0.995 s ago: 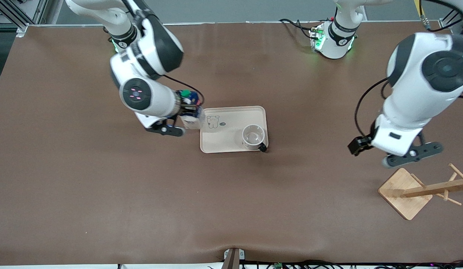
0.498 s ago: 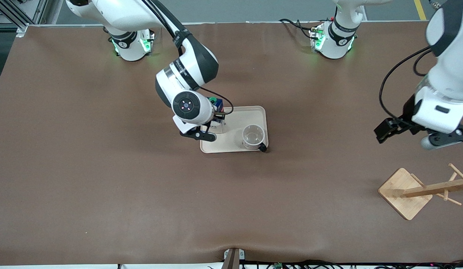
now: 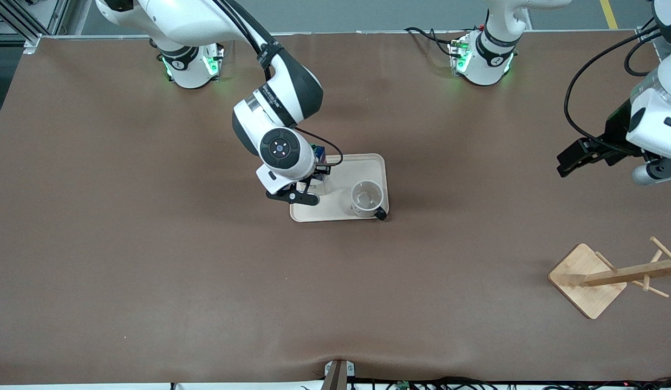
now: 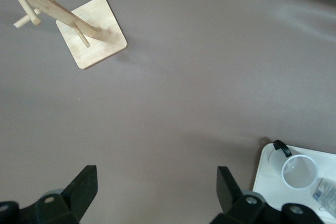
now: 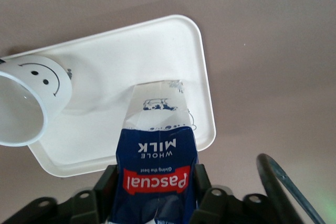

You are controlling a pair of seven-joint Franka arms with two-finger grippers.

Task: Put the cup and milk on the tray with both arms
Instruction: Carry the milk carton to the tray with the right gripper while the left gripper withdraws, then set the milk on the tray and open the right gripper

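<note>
Since a moment ago the right gripper (image 3: 308,187) has carried the milk (image 3: 320,157) onto the tray (image 3: 335,211), jaws now opening around it, beside the upright cup (image 3: 366,197). Toward its own end, the left gripper (image 3: 600,157) has risen, jaws wide apart, over bare table.

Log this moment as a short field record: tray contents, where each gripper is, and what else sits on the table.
tray: cream, flat on the brown table, mid-table
cup: upright on the tray, at the corner toward the front camera and the left arm's end
milk: upright, base on the tray, between the right gripper's fingers
right gripper: over the tray, fingers either side of the milk
left gripper: open, empty, above bare table at the left arm's end
wooden rack: near the front camera, at the left arm's end
</note>
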